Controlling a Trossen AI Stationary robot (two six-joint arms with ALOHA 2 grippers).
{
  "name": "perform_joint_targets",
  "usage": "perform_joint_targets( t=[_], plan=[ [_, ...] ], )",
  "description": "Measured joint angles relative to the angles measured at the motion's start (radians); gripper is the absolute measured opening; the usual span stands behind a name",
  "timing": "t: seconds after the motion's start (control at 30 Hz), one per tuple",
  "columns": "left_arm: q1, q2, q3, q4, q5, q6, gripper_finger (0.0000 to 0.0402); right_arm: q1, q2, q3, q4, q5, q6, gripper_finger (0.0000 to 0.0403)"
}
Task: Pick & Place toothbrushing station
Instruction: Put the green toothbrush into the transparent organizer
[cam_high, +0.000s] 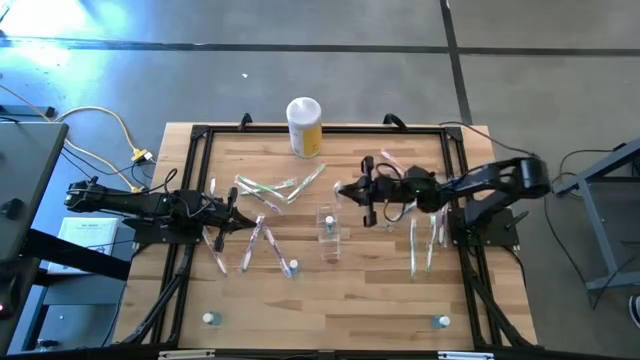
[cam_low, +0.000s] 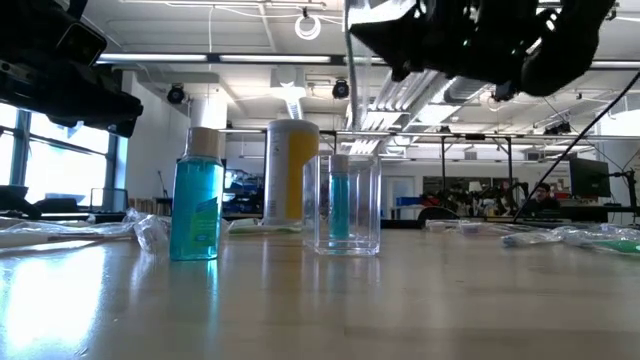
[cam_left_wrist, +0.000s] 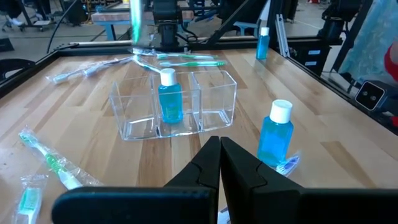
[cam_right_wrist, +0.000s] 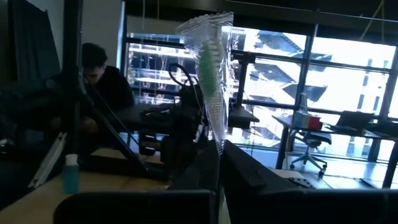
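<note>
A clear plastic cup with three compartments (cam_high: 328, 232) stands at the table's middle, a small blue bottle (cam_left_wrist: 169, 99) upright in its middle compartment. Wrapped toothbrushes lie flat on the wood at the far middle (cam_high: 275, 188), near left (cam_high: 255, 245) and right (cam_high: 425, 240). My right gripper (cam_high: 342, 190) hovers just beyond the cup's far side, shut on a wrapped toothbrush with green accents (cam_right_wrist: 210, 74). My left gripper (cam_high: 232, 207) waits shut over the table's left part, holding nothing. My right gripper pinches the wrapped toothbrush between its two fingers at the lower part of the clear wrapper (cam_right_wrist: 219, 142). The green-accented end rises above the fingertips in the wrist view. The toothbrush is lifted clear of the table and stands roughly upright.
A yellow canister with a white lid (cam_high: 304, 125) stands at the far edge. Blue bottles stand near the cup (cam_high: 291, 268) and at the near corners (cam_high: 210, 319) (cam_high: 441, 321). A black frame (cam_high: 195, 180) rims the table. A person (cam_right_wrist: 99, 81) sits beyond the table.
</note>
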Motion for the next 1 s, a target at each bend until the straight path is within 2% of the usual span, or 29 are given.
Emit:
perform_joint_targets(
  t=[0.17, 0.47, 1.0],
  plan=[
    [0.0, 0.0, 0.0, 0.0, 0.0, -0.007, 0.0006, -0.029, 0.143, 0.0, 0.194, -0.033, 0.059, 0.0002],
    [0.0, 0.0, 0.0, 0.0, 0.0, -0.004, 0.0006, -0.064, 0.281, 0.061, 0.199, -0.014, 0.131, 0.0002],
    [0.0, 0.001, 0.0, 0.0, 0.0, -0.004, 0.0006, -0.047, 0.304, 0.07, 0.11, 0.025, 0.18, 0.0002]
  ],
)
